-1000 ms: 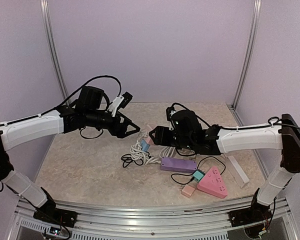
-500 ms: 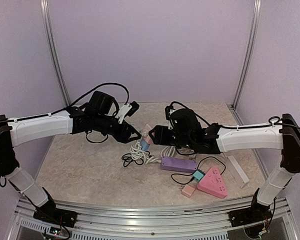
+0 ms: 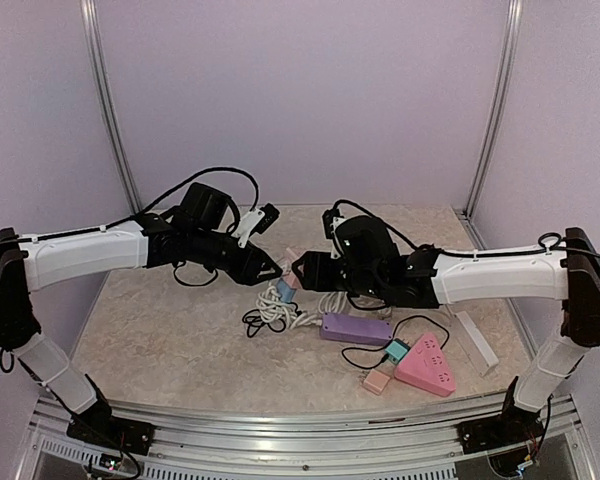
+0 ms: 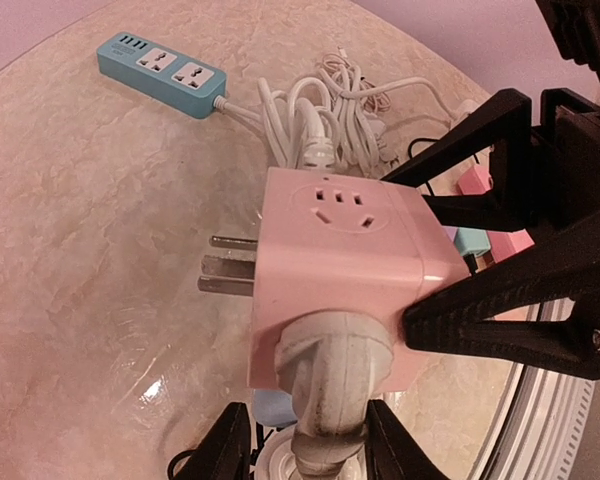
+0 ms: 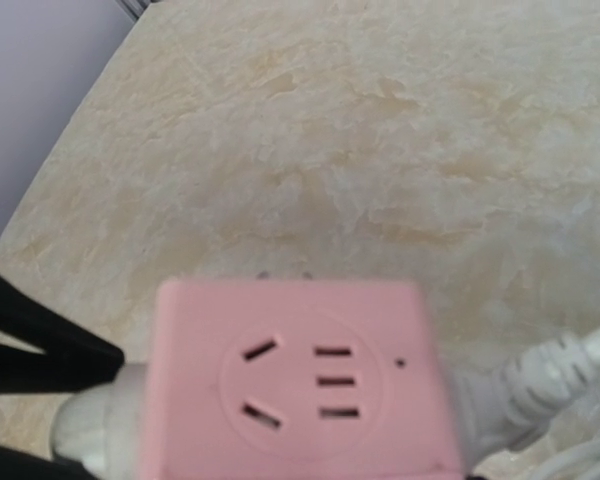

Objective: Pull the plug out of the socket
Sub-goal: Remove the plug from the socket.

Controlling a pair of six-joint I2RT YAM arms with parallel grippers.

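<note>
This is a robotics lab cell: lilac panel walls [image 3: 300, 100] fill the frame's top, aluminium posts [image 3: 107, 100] stand upper left and right, and an aluminium rail [image 3: 300, 420] edges the marbled tabletop [image 3: 150, 330] at the bottom.

High rear view; both wrist cameras closely share pink socket [image 4: 340, 260]
</note>
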